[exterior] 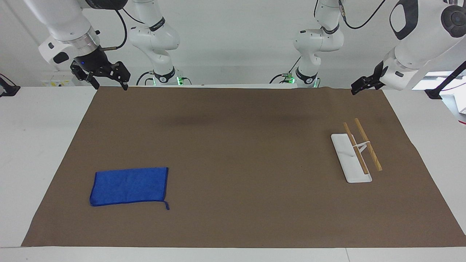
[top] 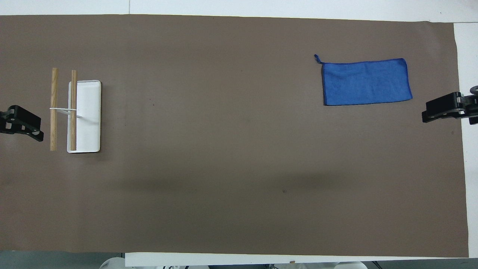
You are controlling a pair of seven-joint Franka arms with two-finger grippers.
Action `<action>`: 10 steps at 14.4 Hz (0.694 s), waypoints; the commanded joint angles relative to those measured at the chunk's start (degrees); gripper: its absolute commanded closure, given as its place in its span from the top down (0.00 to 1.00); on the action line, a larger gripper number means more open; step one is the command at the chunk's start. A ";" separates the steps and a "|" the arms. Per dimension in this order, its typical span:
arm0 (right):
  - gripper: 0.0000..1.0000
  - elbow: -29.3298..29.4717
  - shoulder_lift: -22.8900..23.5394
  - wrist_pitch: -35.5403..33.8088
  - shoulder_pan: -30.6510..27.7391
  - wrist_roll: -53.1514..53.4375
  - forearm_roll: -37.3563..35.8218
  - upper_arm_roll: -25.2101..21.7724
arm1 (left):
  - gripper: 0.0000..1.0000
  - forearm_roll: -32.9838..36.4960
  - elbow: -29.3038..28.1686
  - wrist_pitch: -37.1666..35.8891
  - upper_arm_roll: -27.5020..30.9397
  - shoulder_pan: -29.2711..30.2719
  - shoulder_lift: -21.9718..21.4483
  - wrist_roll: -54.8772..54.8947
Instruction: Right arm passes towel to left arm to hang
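Black right gripper [exterior: 109, 78] up over mat's [exterior: 233, 109] right edge, fingers spread, nothing held. Left gripper [exterior: 358, 87] up at other end, finger state unreadable. Wooden-bar towel rack [exterior: 358, 151] mid-mat, left arm's end. Blue towel [exterior: 129, 186] flat farthest out, right arm's end.

Facing cam opposite overhead; share mat [exterior: 233, 163]

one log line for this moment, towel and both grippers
towel: flat on mat, untouched | right gripper: open, raised, waiting | left gripper: raised near rack
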 commanded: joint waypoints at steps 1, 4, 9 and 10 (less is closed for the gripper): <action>1.00 -0.86 -0.69 0.54 -0.51 -1.46 0.22 0.16 | 1.00 0.68 -1.76 1.44 0.15 -0.11 -1.28 0.37; 1.00 -0.86 -0.69 0.28 -0.60 -1.11 0.31 0.16 | 1.00 0.68 -1.76 1.44 0.15 -0.11 -1.28 0.37; 1.00 -0.95 -0.86 -2.26 -0.51 -2.07 0.40 0.25 | 1.00 0.68 -1.76 1.44 0.15 -0.11 -1.28 0.37; 1.00 -1.04 -0.86 -1.23 -0.08 -3.90 0.31 0.16 | 1.00 0.68 -1.76 1.44 0.15 -0.11 -1.28 0.37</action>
